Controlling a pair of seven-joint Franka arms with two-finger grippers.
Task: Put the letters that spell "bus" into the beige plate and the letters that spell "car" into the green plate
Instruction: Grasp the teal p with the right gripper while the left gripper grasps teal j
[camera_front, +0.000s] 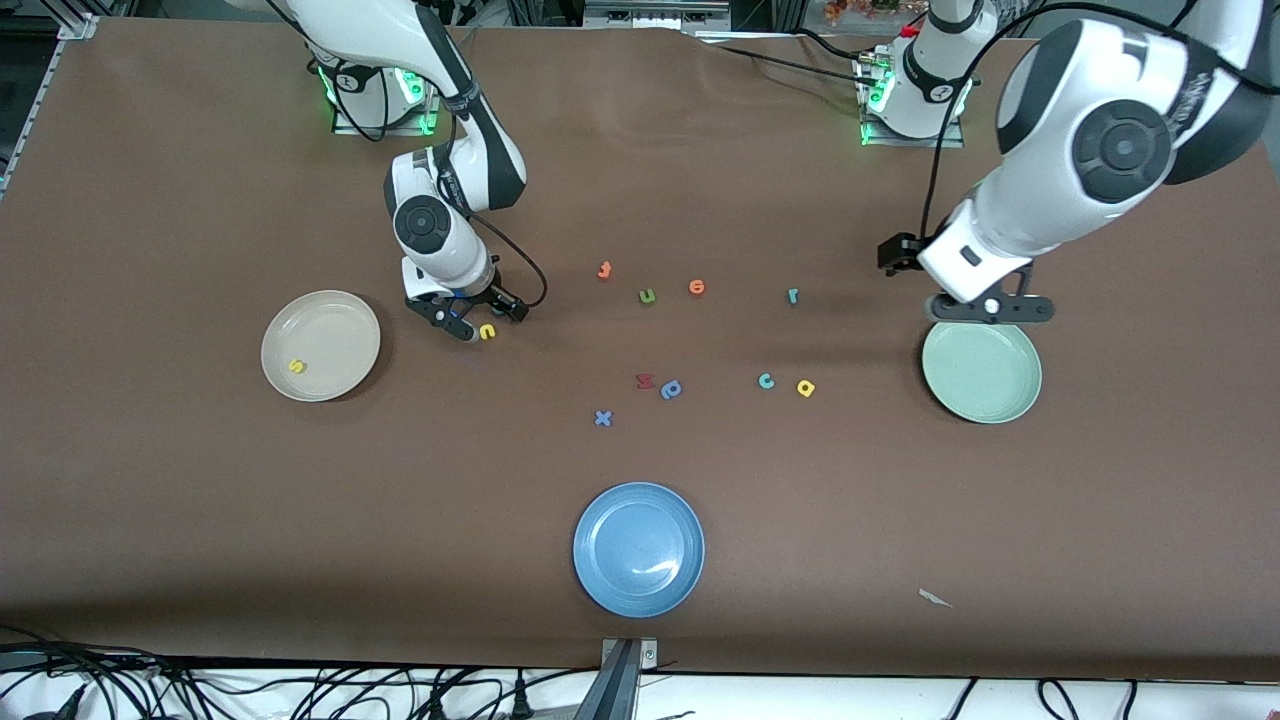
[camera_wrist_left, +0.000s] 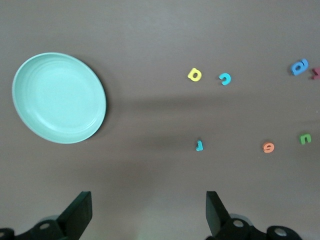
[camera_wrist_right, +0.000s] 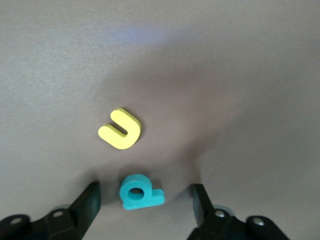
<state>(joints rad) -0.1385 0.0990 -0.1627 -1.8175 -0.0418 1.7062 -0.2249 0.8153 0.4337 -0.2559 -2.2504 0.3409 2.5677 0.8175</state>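
1. Right gripper (camera_front: 470, 318) low over the table, just beside the beige plate (camera_front: 320, 345) on the side toward the table's middle.
2. Its fingers (camera_wrist_right: 90, 202) apart, one on each side of the teal b (camera_wrist_right: 140, 192), with a gap to the letter on both sides; nothing gripped.
3. Yellow u (camera_front: 487, 331) flat on the table just beside the b, clear of the fingers.
4. Yellow s (camera_front: 296, 366) in the beige plate.
5. Left gripper (camera_front: 988, 309) moving in the air over the green plate's (camera_front: 981, 371) rim, jaws wide and holding nothing.
6. Teal c (camera_front: 766, 381) and yellow a (camera_front: 806, 388) side by side on the table, between the middle and the green plate, nearer the camera than the teal r (camera_front: 793, 295).
7. All three well apart from the green plate.
8. Orange letters (camera_front: 604, 269) and a green u (camera_front: 647, 296) in a loose row with the r.
9. Red letter (camera_front: 645, 381), blue p (camera_front: 671, 389) and blue x (camera_front: 602, 418) clustered near the middle.
10. Blue plate (camera_front: 638, 549) nearest the camera.
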